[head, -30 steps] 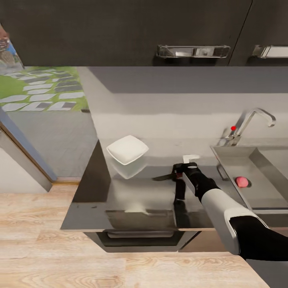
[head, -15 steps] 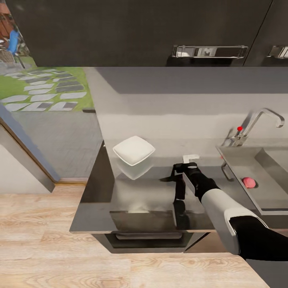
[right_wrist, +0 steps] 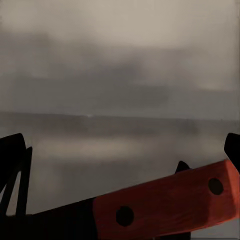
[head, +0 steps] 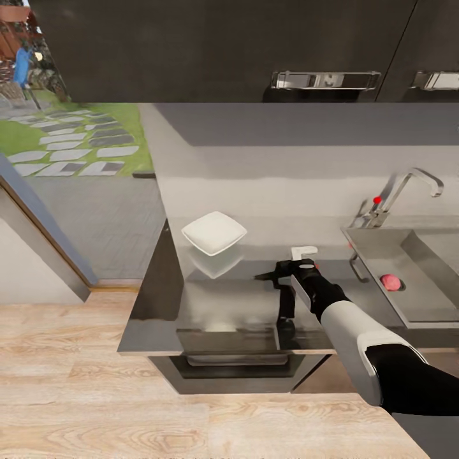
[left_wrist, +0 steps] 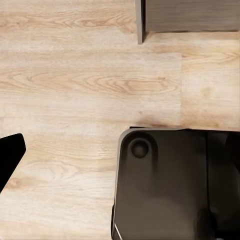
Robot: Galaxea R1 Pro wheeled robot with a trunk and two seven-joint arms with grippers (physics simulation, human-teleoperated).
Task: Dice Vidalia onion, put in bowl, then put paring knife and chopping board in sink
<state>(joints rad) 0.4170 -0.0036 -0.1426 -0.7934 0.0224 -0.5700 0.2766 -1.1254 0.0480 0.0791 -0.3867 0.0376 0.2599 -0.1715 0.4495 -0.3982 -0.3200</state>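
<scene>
My right gripper (head: 285, 270) is open over the paring knife (head: 266, 276), which lies on the glossy grey countertop (head: 217, 306), dark blade pointing left. In the right wrist view the reddish handle (right_wrist: 165, 205) with two rivets lies across between the dark fingers (right_wrist: 12, 150). The white bowl (head: 213, 233) stands on the countertop left of the knife. The pinkish onion (head: 389, 282) lies in the steel sink (head: 430, 299) at the right, below the chrome faucet (head: 408, 188). I cannot make out the chopping board. One dark finger (left_wrist: 7, 157) of my left gripper hangs over the wooden floor.
Dark wall cabinets with bar handles (head: 325, 80) hang over the counter. A small white block (head: 303, 252) is part of my right gripper. The counter's left end meets an open doorway (head: 70, 146) onto a garden. My dark base (left_wrist: 165, 185) is on the wooden floor beside a cabinet corner (left_wrist: 142, 22).
The whole head view has shifted, so the camera moved: counter, bowl and sink sit slightly further right and higher. My right gripper does not hold the knife yet.
</scene>
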